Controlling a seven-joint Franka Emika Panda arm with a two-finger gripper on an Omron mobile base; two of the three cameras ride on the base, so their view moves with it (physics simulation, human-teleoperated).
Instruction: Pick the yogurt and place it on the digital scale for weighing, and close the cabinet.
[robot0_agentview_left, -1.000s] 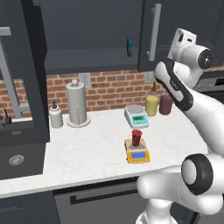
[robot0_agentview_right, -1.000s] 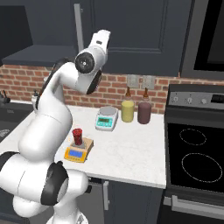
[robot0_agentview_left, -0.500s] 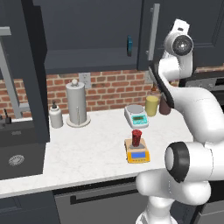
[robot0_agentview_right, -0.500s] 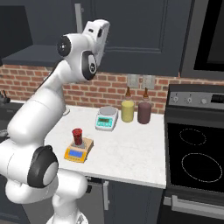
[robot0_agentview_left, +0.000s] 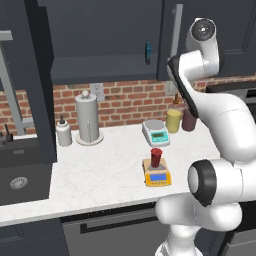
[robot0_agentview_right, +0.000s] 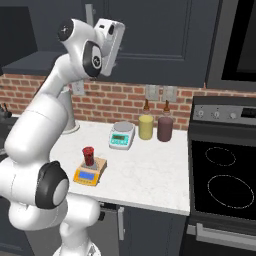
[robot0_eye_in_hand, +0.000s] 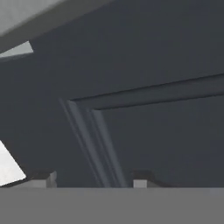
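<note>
On the white counter (robot0_agentview_left: 100, 170) in the left base view, the dark red yogurt (robot0_agentview_left: 156, 158) stands upright on the grey plate of the orange digital scale (robot0_agentview_left: 157, 174), near the front edge. Farther back sit a white scale (robot0_agentview_left: 155, 133), a yellow jar (robot0_agentview_left: 173, 120) and a paper towel holder (robot0_agentview_left: 88, 120). At far left one door of the cabinet (robot0_agentview_left: 42, 80) stands swung out toward the camera.

From the right base view, the same yogurt (robot0_agentview_right: 88, 156) rests on the digital scale (robot0_agentview_right: 90, 171), and a black stovetop (robot0_agentview_right: 225, 180) lies to the right. The gripper (robot0_agentview_right: 113, 45) is raised high against the cabinet's closed panelled front (robot0_agentview_right: 150, 40); its fingers are hidden there.

Up close in the hand view, the cabinet panel (robot0_eye_in_hand: 144, 87) and its moulding sit just ahead, with two fingertips (robot0_eye_in_hand: 47, 178) standing apart, nothing between them; they read as open, holding nothing.

Compared with a second ago, the arm has lifted and swung toward the cabinet. Yogurt and scale have not moved.
</note>
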